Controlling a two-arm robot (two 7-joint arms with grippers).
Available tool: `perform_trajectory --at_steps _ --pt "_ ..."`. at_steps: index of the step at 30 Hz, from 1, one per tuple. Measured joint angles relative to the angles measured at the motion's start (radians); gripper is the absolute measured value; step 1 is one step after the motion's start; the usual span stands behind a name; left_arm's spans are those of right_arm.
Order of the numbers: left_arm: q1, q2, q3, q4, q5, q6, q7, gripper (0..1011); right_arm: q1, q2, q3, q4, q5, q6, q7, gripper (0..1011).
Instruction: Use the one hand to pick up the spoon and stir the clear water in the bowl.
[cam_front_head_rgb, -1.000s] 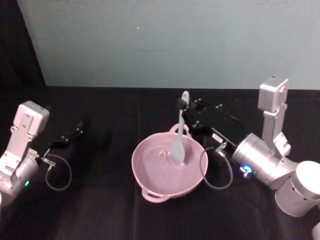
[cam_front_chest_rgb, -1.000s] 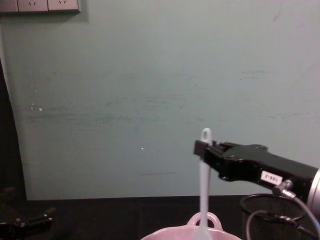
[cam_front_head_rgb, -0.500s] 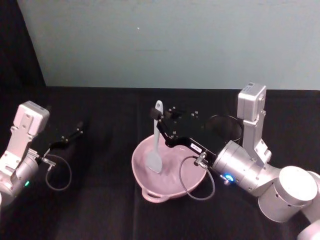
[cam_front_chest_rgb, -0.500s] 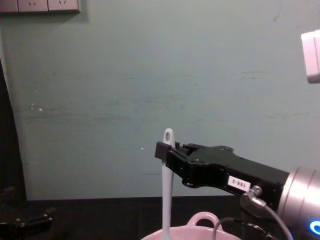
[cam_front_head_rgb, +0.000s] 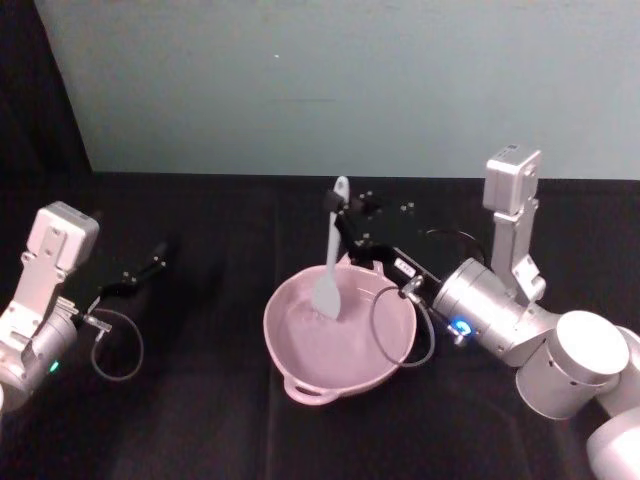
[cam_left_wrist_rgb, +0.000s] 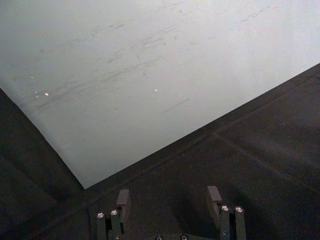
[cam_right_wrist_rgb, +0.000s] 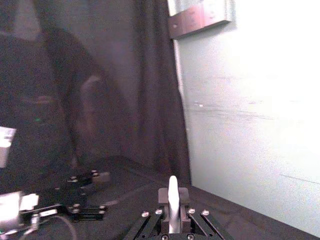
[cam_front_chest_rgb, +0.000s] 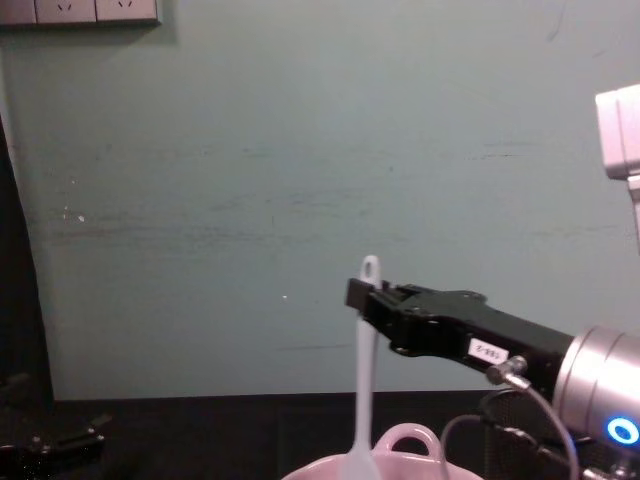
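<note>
Bare tabletop (cam_front_head_rgb: 200, 420) lies open left of the pink bowl (cam_front_head_rgb: 285, 355), while the right gripper (cam_front_head_rgb: 345, 208) and upright spoon (cam_front_head_rgb: 328, 290) crowd the middle of its far side.

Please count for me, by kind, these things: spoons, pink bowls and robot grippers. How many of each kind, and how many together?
Spoons: 1, the white spoon, upright, blade down in the bowl.
Bowls: 1, the pink bowl.
Grippers: 2, the right gripper shut on the spoon's handle, and the left gripper open, idle at the left.
Total: 4.
</note>
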Motion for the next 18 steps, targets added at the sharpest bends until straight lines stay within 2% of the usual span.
perform_trajectory --at_steps 5,11,18 --pt "0.000 0.000 0.000 0.000 0.000 0.000 0.000 1005 -0.001 0.014 0.028 0.005 -0.011 -0.001 -0.027 124" --pt "0.000 0.000 0.000 0.000 0.000 0.000 0.000 1005 -0.023 0.041 0.060 -0.029 -0.023 -0.002 -0.046 124" --pt "0.000 0.000 0.000 0.000 0.000 0.000 0.000 1005 -0.062 0.068 0.065 -0.087 -0.035 0.019 -0.044 124"
